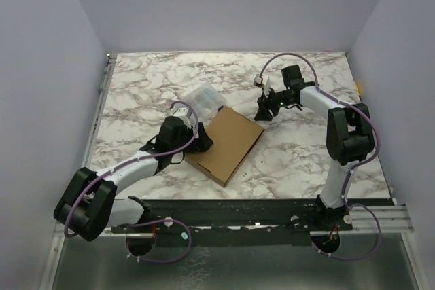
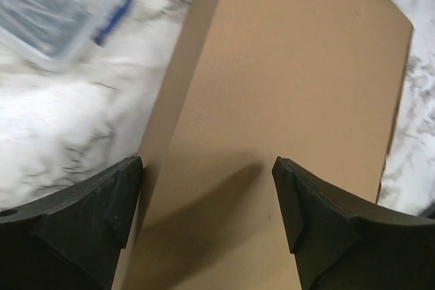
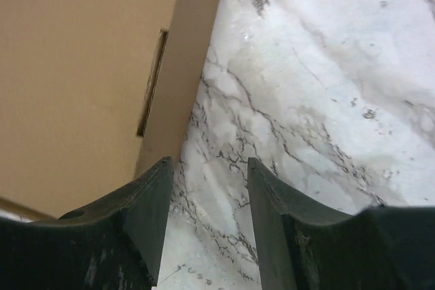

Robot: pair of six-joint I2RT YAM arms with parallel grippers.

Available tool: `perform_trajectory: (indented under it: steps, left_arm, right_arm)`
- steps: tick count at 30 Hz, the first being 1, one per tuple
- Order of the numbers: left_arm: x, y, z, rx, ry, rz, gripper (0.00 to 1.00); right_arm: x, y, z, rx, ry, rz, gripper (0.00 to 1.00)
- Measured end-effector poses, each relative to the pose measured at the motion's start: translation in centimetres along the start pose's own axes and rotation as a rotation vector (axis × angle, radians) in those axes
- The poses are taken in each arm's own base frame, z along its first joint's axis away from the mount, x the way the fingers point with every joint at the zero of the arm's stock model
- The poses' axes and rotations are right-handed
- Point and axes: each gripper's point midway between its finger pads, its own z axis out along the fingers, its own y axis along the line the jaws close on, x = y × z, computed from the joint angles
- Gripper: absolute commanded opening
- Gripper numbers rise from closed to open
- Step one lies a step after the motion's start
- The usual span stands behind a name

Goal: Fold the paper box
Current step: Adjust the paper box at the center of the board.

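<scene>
Left gripper [image 1: 198, 142] sat at the left long edge of the paper box [image 1: 228, 144] in the top view, jaws spread wide, nothing clamped. Box lay mid-table [image 1: 306, 161], closed and flat-looking, its long axis running from near-left to far-right. Right gripper [image 1: 264, 110] hovered just off the box's far-right end, so the box lay to its near-left. A clear plastic case [image 1: 204, 98] sat just beyond the box's far-left corner. In the left wrist view, the left gripper [image 2: 207, 168] was open wide over the box [image 2: 285, 66]: one finger was at the box's side edge, the other above the brown top, and neither was pinching it. Plastic case [image 2: 54, 11] blurred in the upper corner on marble table [image 2: 68, 120]. In the right wrist view, the right gripper [image 3: 211, 168] was parted moderately with only bare table [image 3: 326, 100] between the fingers. The box [image 3: 81, 66] lay just beside it, showing a side wall with a slot [image 3: 153, 83]; whether they touched could not be told. By my read the left arm was nearer and better placed for any pressing or tucking along the long edge.
</scene>
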Motion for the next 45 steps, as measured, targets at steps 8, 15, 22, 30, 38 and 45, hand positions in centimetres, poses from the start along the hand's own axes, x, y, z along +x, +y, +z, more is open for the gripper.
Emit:
perform_trajectory:
  steps: [8,15,22,30,38,45]
  left_arm:
    - [3.9,-3.5,0.7,0.118,0.059,-0.076,0.85]
    - [4.3,-5.3,2.0,0.148,0.056,-0.131,0.86]
    - [5.0,-9.9,4.2,0.215,0.062,-0.161,0.86]
    - [5.2,-12.9,6.6,0.215,0.019,-0.213,0.86]
    - [5.2,-13.3,7.8,0.198,-0.014,-0.253,0.86]
    - [4.3,-14.8,9.1,0.222,-0.031,-0.269,0.82]
  right_arm:
    - [2.0,-3.7,-4.1,0.176,0.001,0.259,0.53]
    - [4.5,-2.6,-13.4,0.339,-0.085,0.442,0.47]
    - [2.4,4.1,-10.3,0.050,-0.184,0.687,0.74]
    - [4.1,4.6,-10.7,0.113,-0.184,0.865,0.93]
    - [4.7,3.2,-13.1,0.339,-0.203,0.899,1.00]
    - [9.2,4.3,-9.5,0.264,-0.120,1.098,0.94]
